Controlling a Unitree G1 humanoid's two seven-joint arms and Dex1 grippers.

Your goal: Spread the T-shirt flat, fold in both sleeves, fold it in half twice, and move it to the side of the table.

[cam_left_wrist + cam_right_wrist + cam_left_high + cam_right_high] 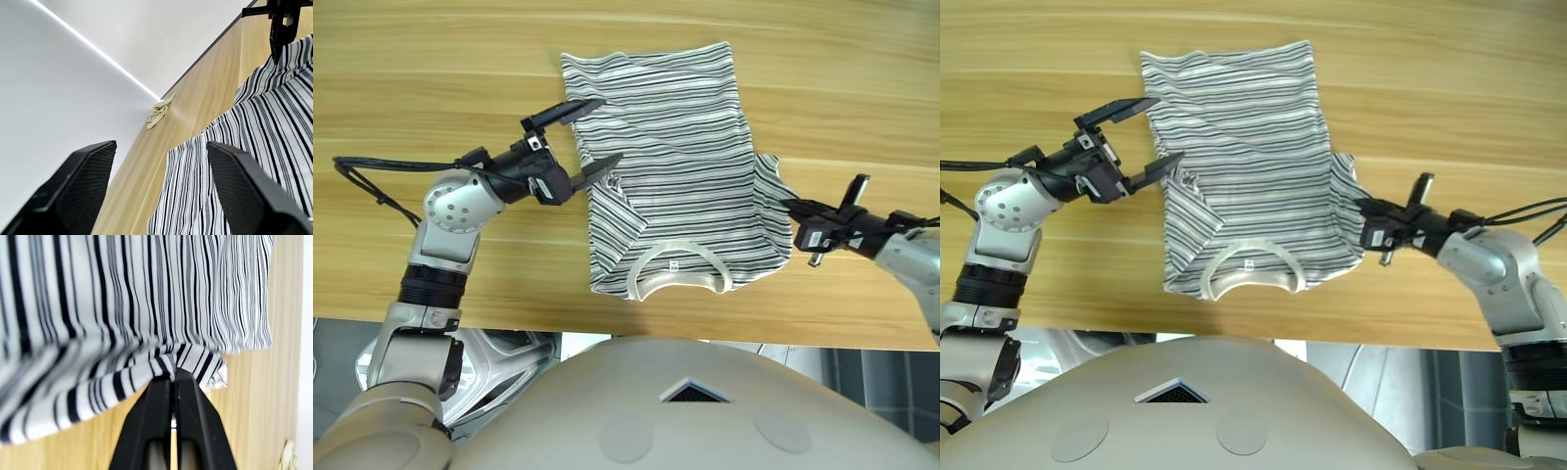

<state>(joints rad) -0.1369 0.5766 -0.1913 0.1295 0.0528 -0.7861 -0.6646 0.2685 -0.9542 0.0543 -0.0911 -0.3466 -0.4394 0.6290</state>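
A black-and-white striped T-shirt (675, 166) lies on the wooden table (431, 78), collar (677, 269) toward the near edge. Its left sleeve is folded in over the body. My left gripper (610, 130) hovers open over the shirt's left edge, nothing between its fingers (73, 191). My right gripper (785, 204) is shut on the hem of the right sleeve (195, 360), which is slightly lifted and bunched at the shirt's right side. In the left wrist view the shirt (274, 127) runs across to the right gripper (279, 24).
The near table edge (509, 323) runs just below the collar. Bare wood lies to the left, right and beyond the shirt. A small beige crumpled object (159, 111) sits at the table's far edge by a white wall.
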